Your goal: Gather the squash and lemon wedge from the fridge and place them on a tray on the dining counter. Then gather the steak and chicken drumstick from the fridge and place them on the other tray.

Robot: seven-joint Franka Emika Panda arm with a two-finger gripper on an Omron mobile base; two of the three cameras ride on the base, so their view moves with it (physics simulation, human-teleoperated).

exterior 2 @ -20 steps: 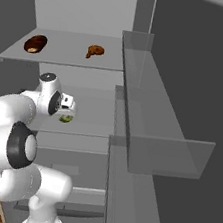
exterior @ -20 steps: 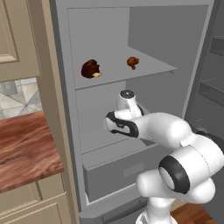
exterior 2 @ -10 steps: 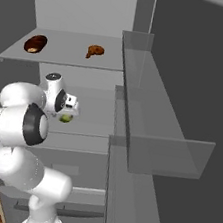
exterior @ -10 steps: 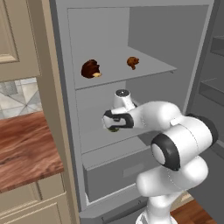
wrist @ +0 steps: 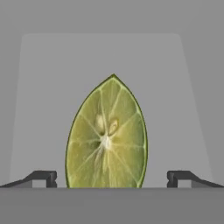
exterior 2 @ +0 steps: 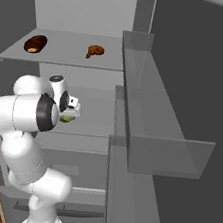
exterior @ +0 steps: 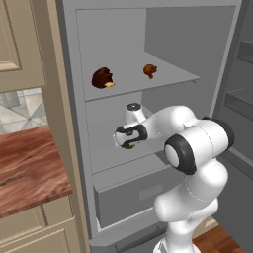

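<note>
1. Left base view: arm folded further in than a second ago, elbow now bulking higher and further left, hand pushed deeper onto the middle shelf of the fridge (exterior: 69, 123). Gripper (exterior: 127, 144) level with that shelf, directly over the lemon wedge (exterior: 129, 146), of which only a green sliver shows under the hand. Upper shelf carrying the steak (exterior: 102, 78) to the left and the chicken drumstick (exterior: 149, 70) to the right, well apart, both unmoved. Closed drawer below the middle shelf. Reddish-brown tabletop (exterior: 24, 168) left of the fridge wall, clear of the arm.

2. Right base view: hand advanced toward the shelf since the earlier picture; lemon wedge (exterior 2: 67, 118) tucked just beneath the gripper (exterior 2: 72, 111). Steak (exterior 2: 35, 43) and chicken drumstick (exterior 2: 95, 51) on the shelf above. Open door with its bins (exterior 2: 153, 135) close on the right, leaving a narrow corridor beside the arm.

3. Hand view: lemon wedge (wrist: 106, 140) centred, cut face toward the camera, standing upright on the grey shelf. Jaws spread wide, one fingertip (wrist: 43, 177) on each side, both apart from the wedge, nothing held. Bare shelf either side and behind.
</note>
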